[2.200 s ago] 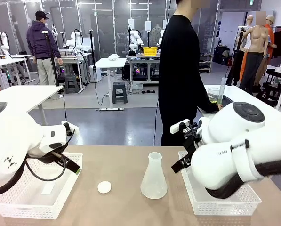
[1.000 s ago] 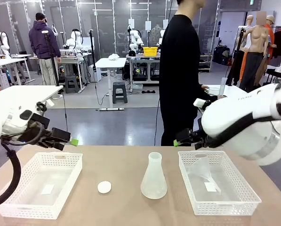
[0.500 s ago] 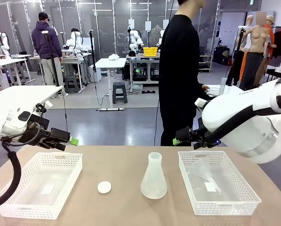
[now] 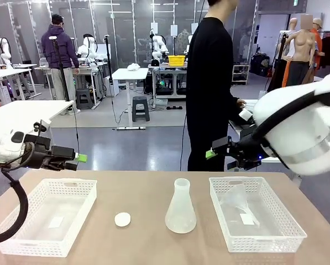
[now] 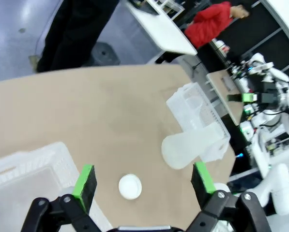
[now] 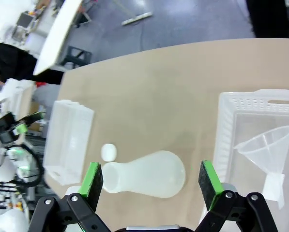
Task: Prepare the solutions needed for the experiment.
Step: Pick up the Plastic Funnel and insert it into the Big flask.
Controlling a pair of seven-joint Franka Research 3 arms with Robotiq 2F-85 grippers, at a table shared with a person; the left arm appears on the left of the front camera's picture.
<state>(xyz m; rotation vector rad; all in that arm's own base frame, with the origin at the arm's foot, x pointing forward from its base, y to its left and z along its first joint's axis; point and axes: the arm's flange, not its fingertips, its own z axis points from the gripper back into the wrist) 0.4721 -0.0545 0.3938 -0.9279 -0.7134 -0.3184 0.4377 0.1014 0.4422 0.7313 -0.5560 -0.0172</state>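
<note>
Both arms have drawn up off the baskets (image 4: 65,183), left tool (image 4: 76,161) and right tool (image 4: 213,150) wide open and empty; where the solutions are I cannot tell, and the empty-looking flask (image 4: 181,210) mid-worktop (image 4: 142,190) seems light, slick and breakable, best gripped at its neck

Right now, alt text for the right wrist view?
Open right gripper looks down at a flask on a tan table, a small white disc beside its mouth. One white basket holds a clear funnel; another basket sits past the disc.
</note>
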